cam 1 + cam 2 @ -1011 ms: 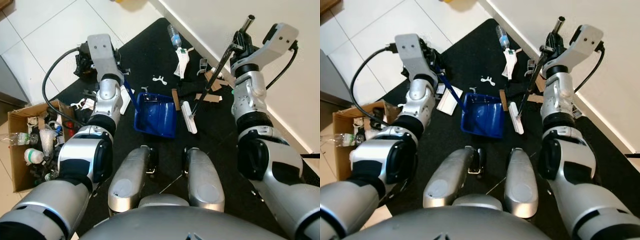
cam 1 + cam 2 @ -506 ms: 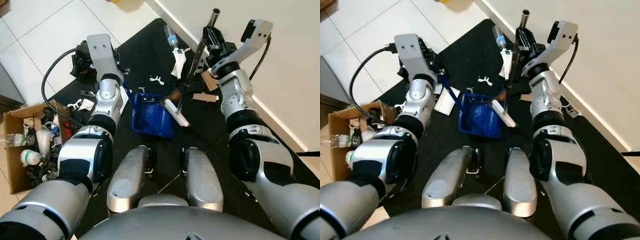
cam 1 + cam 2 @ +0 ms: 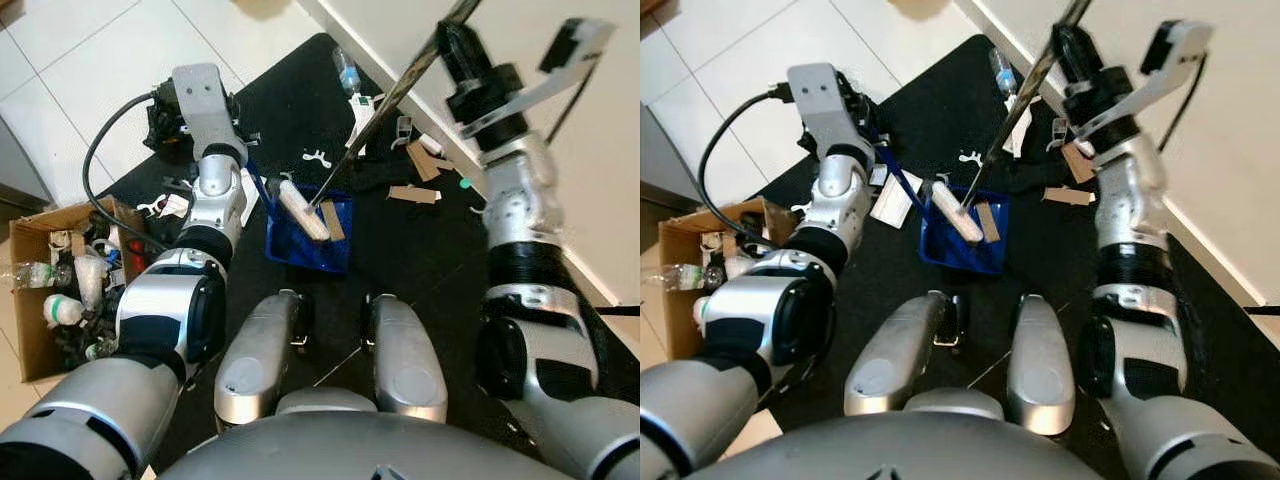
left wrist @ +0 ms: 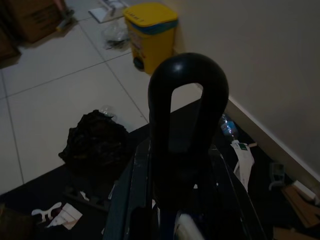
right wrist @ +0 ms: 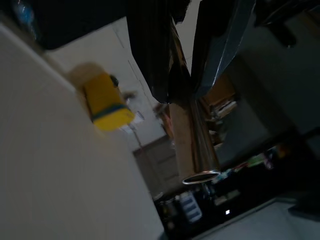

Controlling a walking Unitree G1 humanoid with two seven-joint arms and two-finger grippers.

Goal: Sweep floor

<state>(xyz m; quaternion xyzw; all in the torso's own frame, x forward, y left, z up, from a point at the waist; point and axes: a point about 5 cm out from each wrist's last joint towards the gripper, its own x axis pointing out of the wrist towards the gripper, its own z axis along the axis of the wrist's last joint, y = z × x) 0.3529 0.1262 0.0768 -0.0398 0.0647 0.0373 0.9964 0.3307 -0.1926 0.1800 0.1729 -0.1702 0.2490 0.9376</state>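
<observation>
The black mat lay bare right of the dustpan (a wide lane toward the wall). Beyond it, cardboard scraps, a bottle and white litter crowded the far edge. The slanted broom pole crossed above that clutter. A full box blocked the left side.

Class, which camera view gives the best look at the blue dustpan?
The left eye view: the dustpan lies whole on the black mat, with the broom head over it. The right eye view shows the same. The left wrist view shows its dark handle loop close up.
</observation>
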